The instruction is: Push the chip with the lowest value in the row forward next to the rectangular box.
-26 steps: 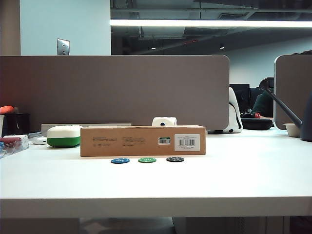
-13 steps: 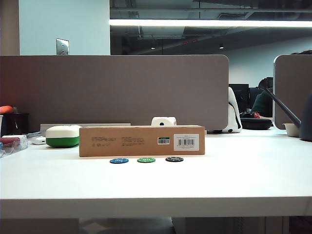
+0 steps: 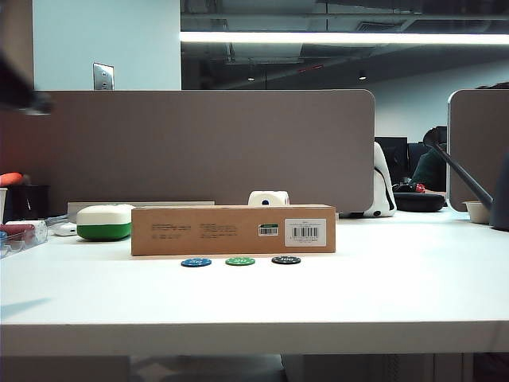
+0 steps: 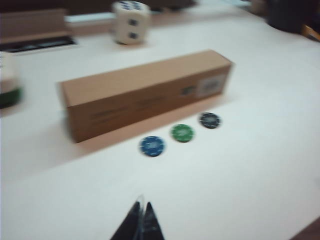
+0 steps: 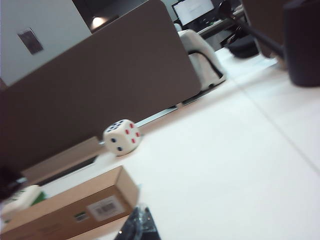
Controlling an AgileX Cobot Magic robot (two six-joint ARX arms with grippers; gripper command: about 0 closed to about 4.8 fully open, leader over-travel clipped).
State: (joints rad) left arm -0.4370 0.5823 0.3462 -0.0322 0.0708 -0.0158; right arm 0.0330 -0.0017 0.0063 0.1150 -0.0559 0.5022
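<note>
Three chips lie in a row just in front of the rectangular box (image 3: 233,230): blue (image 3: 196,262), green (image 3: 239,260), black (image 3: 285,259). A narrow strip of table separates the green chip (image 4: 182,132) from the brown box (image 4: 145,92). My left gripper (image 4: 142,204) is shut and empty, hovering above the table well short of the blue chip (image 4: 152,145). A dark blur (image 3: 17,89) at the exterior view's upper left seems to be that arm. My right gripper (image 5: 141,210) is shut and empty near the labelled end of the box (image 5: 75,207); no chips show in its view.
A white-and-green case (image 3: 103,222) sits left of the box. A large white die (image 3: 268,198) stands behind it, before the grey partition (image 3: 191,143). Clutter lines the table's left edge (image 3: 20,231). A dark container (image 5: 302,42) stands at the far right.
A dark blurred shape has come into the exterior view at the upper left, and a faint shadow now falls on the table's left front. The chips and box have not moved.
</note>
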